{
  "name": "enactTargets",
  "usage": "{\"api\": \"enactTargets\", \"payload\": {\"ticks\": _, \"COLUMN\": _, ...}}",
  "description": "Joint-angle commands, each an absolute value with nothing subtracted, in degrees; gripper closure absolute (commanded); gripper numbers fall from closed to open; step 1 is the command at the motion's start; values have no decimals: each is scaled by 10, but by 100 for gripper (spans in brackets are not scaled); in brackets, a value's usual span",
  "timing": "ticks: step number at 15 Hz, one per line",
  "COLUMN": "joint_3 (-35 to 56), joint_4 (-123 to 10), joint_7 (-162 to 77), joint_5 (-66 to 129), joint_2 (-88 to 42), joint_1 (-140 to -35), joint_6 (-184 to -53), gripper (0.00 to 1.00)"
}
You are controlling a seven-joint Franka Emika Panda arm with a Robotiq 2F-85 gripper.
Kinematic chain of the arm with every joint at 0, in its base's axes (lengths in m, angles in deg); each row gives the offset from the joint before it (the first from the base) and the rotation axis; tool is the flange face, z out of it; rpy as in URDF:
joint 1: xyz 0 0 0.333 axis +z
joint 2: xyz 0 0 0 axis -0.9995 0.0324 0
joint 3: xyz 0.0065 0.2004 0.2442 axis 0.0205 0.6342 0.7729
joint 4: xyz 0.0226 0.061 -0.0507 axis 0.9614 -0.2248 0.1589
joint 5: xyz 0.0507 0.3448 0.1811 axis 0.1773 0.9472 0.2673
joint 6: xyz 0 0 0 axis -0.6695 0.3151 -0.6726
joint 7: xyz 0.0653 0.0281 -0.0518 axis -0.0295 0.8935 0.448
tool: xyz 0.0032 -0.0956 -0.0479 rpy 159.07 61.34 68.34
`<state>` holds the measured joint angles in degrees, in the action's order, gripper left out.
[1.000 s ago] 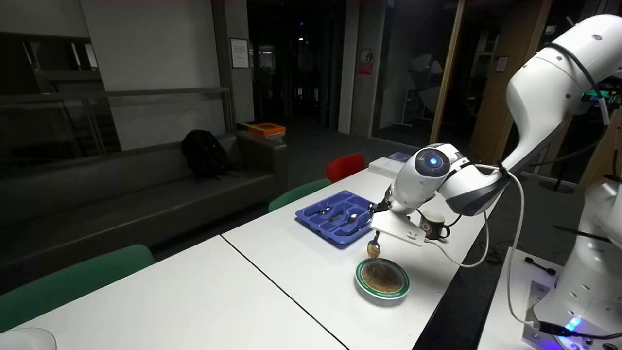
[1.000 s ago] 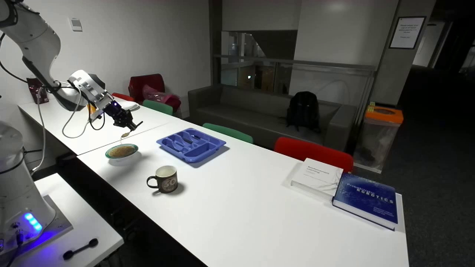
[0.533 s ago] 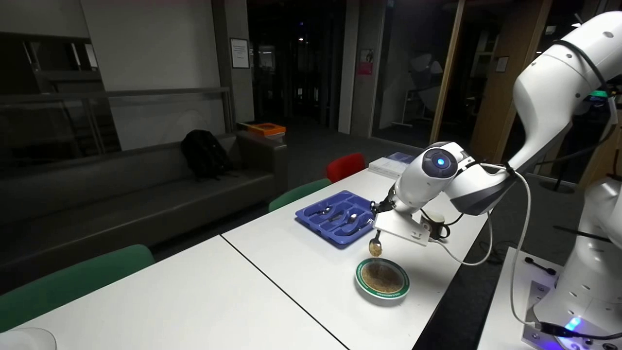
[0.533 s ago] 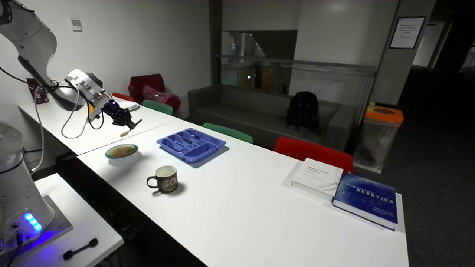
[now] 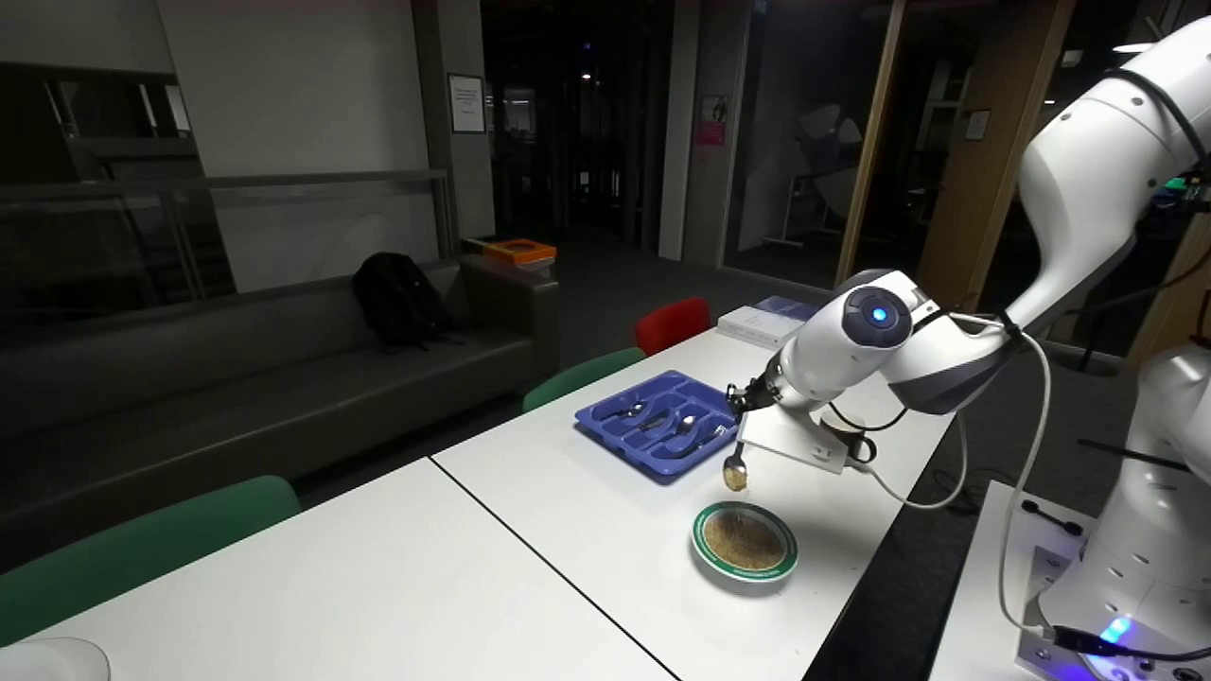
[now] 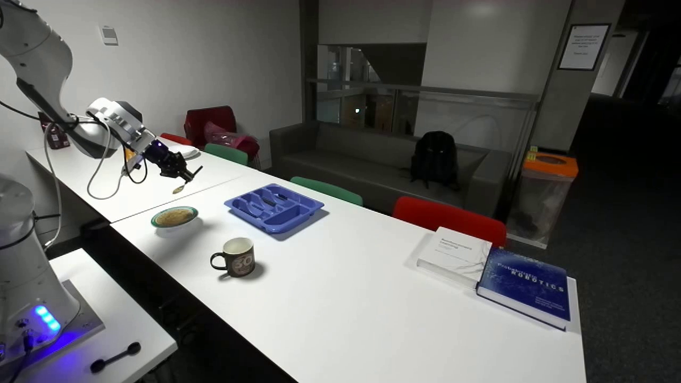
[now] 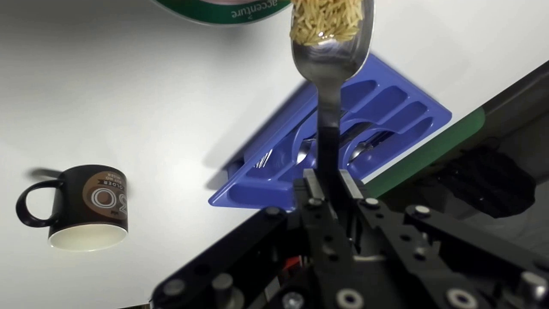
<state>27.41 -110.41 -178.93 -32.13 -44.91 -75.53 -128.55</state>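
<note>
- In an exterior view you look down lengthwise over the white table (image 5: 331,577) to a dark corridor (image 5: 577,132), arm (image 5: 1079,199) at right.
- In an exterior view you look from nearer the blue book (image 6: 524,287) toward the pale wall (image 6: 213,58), arm at left.
- Both exterior views: well back, facing the sofa (image 6: 367,162), sharing tray (image 6: 287,215) and mug (image 6: 239,257).
- Wrist view: close in, you look past the gripper (image 7: 329,176) along the spoon (image 7: 329,103); mug inverted in frame.
</note>
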Motion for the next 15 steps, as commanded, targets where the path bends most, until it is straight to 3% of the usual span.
{"api": "enactTargets", "payload": {"ticks": 1, "joint_3": 279, "joint_4": -1130, "joint_7": -1814, "joint_5": -350, "joint_2": -486, "joint_1": -756, "joint_6": -1288, "gripper": 97}}
{"api": "enactTargets", "payload": {"ticks": 15, "joint_3": 292, "joint_4": -1158, "joint_7": -1842, "joint_5": -416, "joint_2": -535, "joint_1": -749, "joint_6": -1280, "gripper": 97}}
